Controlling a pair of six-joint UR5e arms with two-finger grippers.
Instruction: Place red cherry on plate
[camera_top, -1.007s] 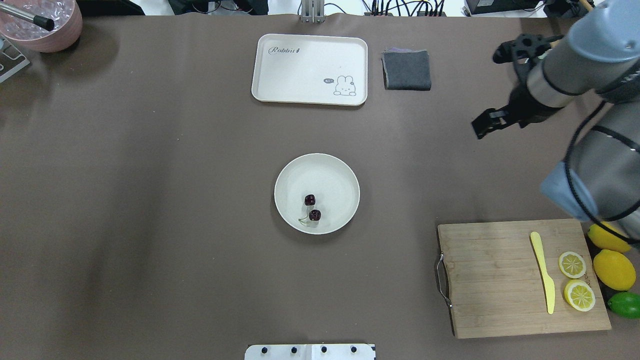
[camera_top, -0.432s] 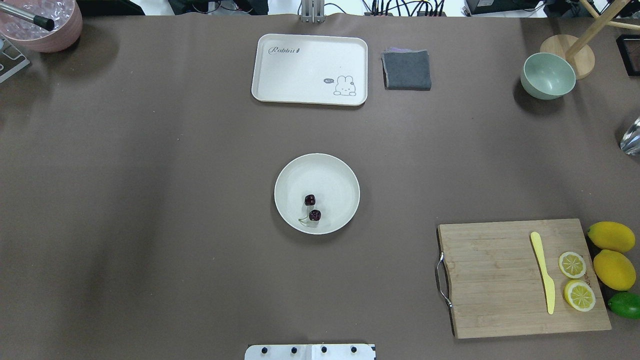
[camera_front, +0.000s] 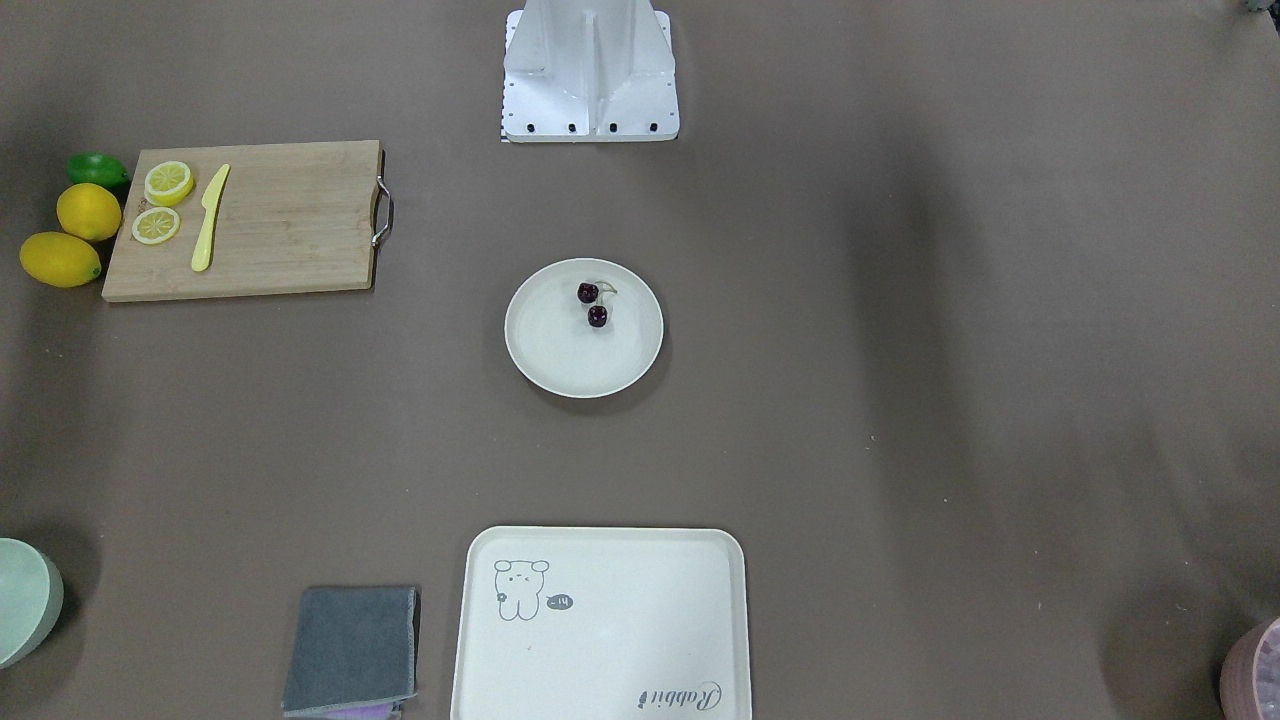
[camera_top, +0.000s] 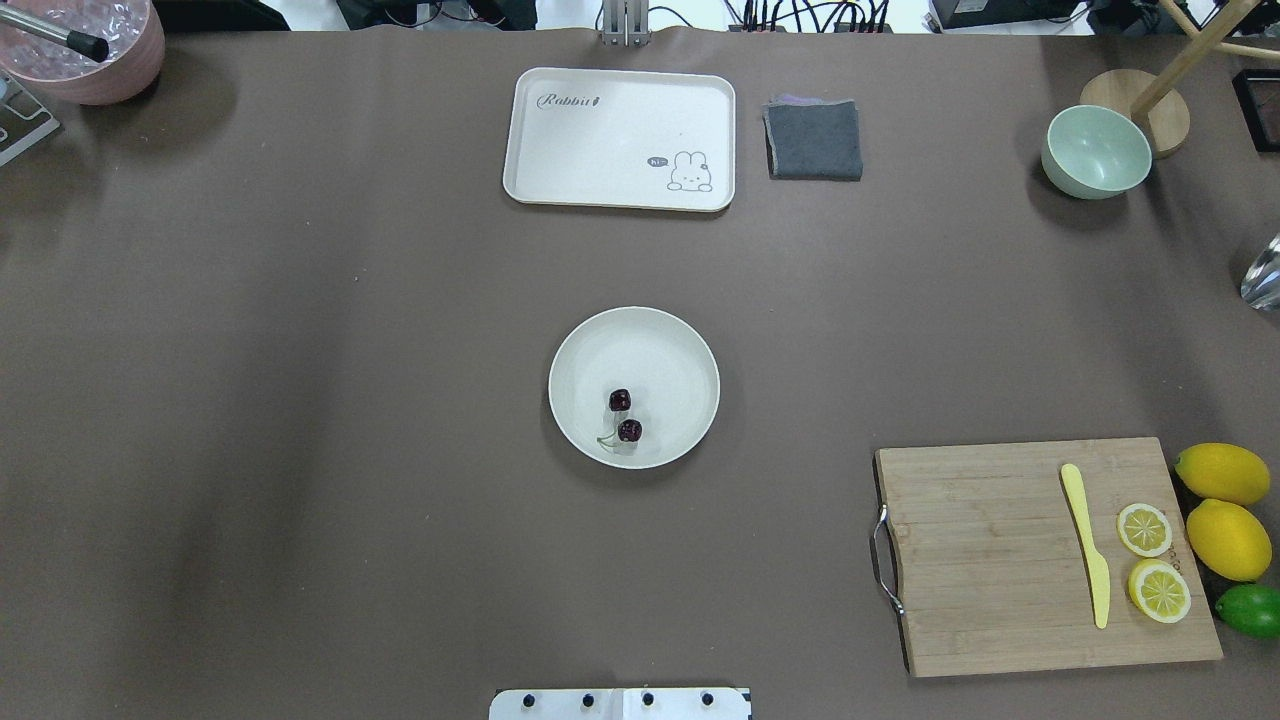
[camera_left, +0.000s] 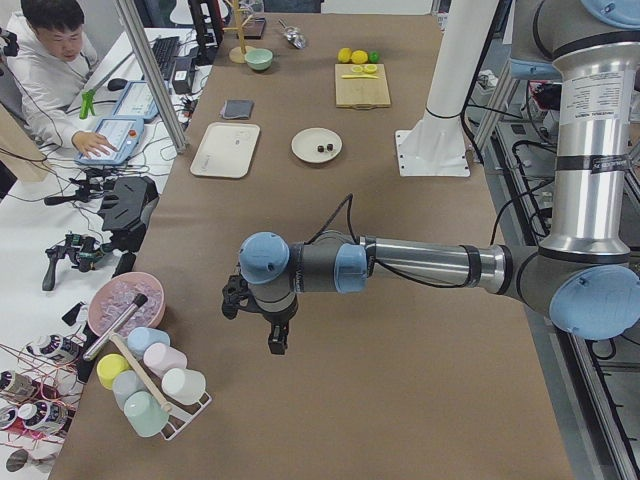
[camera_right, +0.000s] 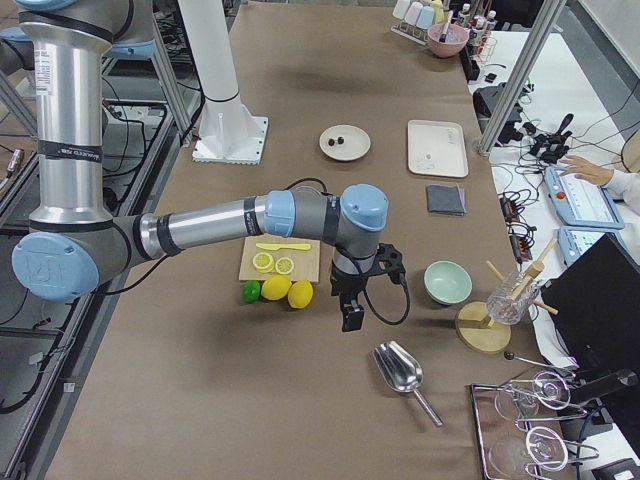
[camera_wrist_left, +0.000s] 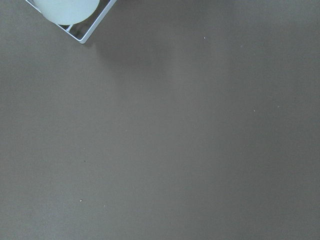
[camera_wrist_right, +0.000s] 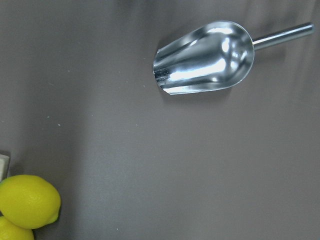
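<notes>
Worktop (camera_top: 300, 400) in brown carries a cream tray (camera_top: 620, 138) by the middle of its far edge. The tray is lettered "Rabbit" and bears a rabbit drawing with a small "hi" bubble. The plate (camera_top: 580, 350) sits at the worktop's centre. The left gripper (camera_left: 277, 340) hangs over the left end and the right gripper (camera_right: 352, 318) over the right end, just past the lemons (camera_right: 288, 292). How far either is parted cannot be told, but both hold nothing. Two red cherries lie inside the plate near its robot-side rim, well apart from both grippers.
</notes>
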